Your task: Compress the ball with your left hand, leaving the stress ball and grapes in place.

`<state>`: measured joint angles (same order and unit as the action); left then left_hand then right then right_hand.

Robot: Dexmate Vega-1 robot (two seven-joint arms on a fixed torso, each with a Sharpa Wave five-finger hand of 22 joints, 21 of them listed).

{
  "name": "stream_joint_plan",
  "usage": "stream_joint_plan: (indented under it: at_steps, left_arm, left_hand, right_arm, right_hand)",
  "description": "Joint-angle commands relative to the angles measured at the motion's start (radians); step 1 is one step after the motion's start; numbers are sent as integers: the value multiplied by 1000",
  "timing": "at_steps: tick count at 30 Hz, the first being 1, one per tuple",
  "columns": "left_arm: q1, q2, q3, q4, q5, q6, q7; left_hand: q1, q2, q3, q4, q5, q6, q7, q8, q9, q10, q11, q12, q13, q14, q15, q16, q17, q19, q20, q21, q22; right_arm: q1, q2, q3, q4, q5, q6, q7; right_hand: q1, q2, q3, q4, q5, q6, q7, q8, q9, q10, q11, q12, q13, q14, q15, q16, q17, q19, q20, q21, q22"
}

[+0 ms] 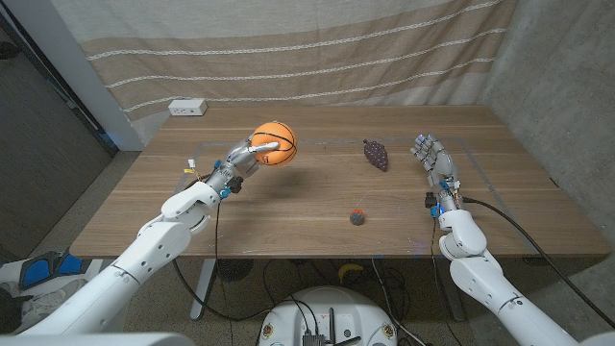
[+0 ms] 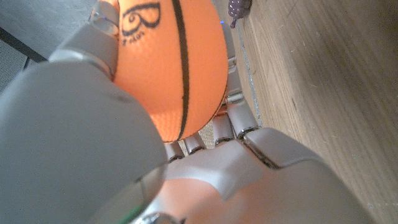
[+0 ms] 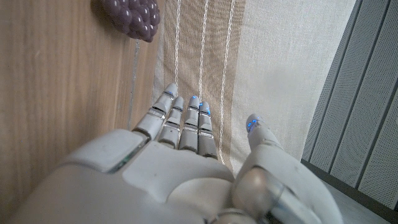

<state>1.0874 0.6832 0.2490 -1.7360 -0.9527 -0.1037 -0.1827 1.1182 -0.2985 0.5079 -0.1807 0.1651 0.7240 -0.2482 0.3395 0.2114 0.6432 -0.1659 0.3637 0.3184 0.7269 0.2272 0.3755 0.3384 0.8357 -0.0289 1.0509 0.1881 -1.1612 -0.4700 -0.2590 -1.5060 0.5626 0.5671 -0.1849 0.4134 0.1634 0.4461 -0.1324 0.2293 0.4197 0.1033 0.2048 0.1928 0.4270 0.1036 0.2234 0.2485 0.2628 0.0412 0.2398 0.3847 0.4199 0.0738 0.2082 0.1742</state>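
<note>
Head view shows my left hand wrapped around the ball (maybe lifted), so a weak squeeze could drop it.

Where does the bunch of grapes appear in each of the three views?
Head view: grapes lie on the table, right of centre, between the two hands.
Left wrist view: grapes at the top edge, beyond the orange ball.
Right wrist view: grapes at the top left, beyond the fingers.
Shared landmark: the wooden table.
</note>
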Motion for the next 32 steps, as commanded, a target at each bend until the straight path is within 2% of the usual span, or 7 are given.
stream_joint_plan:
  at_steps: [1,7,16,19,22,26,32]
  left_arm:
    - [-65,-14,10,73,-118,60,-159]
    - [-75,-21,6,96,-148,73,-201]
    - [-105,-38,4,134,-222,153,-237]
    - [-110,-31,10,133,-205,164,-222]
    - [-101,-8,27,104,-98,122,-147]
    - [-97,-5,32,93,-64,93,-137]
    - [-137,-34,46,133,-97,131,-142]
  left_hand:
    - [425,413,9,0,6,348,338,-6,3,271,65,1,4,308,-460,-1,2,-32,-193,9,4]
    - [426,413,9,0,7,348,337,-10,3,270,66,-1,5,307,-459,-2,0,-34,-193,11,3]
    - [427,413,10,0,7,348,337,-16,2,268,67,-6,7,308,-459,-4,-1,-36,-193,14,2]
    - [428,413,10,0,7,348,337,-17,2,267,69,-7,7,308,-459,-4,-2,-37,-193,15,2]
    - [428,413,10,0,7,344,337,-21,2,266,70,-9,9,307,-459,-5,-3,-38,-193,15,2]
    - [429,413,11,0,8,344,337,-23,2,265,71,-11,10,306,-459,-7,-4,-40,-193,16,1]
    - [429,414,11,0,8,344,337,-25,3,265,69,-12,11,305,-459,-8,-5,-42,-193,17,1]
  right_arm:
    - [-18,2,2,-39,-34,-13,-44]
    - [-27,7,1,-55,-50,-16,-64]
    - [-19,6,-4,-60,-43,-47,-66]
    - [-12,4,-7,-63,-36,-69,-68]
    - [2,3,-13,-56,-23,-93,-59]
    - [32,0,-17,-34,-17,-102,-43]
    - [50,-10,-16,-30,-17,-122,-45]
  right_hand:
    - [4,5,1,-5,5,8,1,1,4,5,2,3,3,7,1,4,2,0,4,-3,3]
    - [4,5,1,-5,5,8,0,1,4,6,5,3,3,7,1,4,2,0,3,-3,3]
    - [4,4,1,-5,5,8,0,1,5,6,4,3,3,6,-2,4,1,1,3,-3,3]
    - [4,4,1,-5,5,8,0,1,5,6,3,3,3,7,-1,4,1,1,3,-3,3]
    - [3,4,1,-5,5,8,0,1,5,6,3,3,3,7,0,4,1,1,3,-3,3]
    - [3,4,1,-5,5,7,-1,0,5,3,4,2,3,7,1,4,1,0,3,-4,3]
    - [3,4,1,-5,5,5,-2,-1,5,3,3,1,3,6,1,4,0,0,3,-4,3]
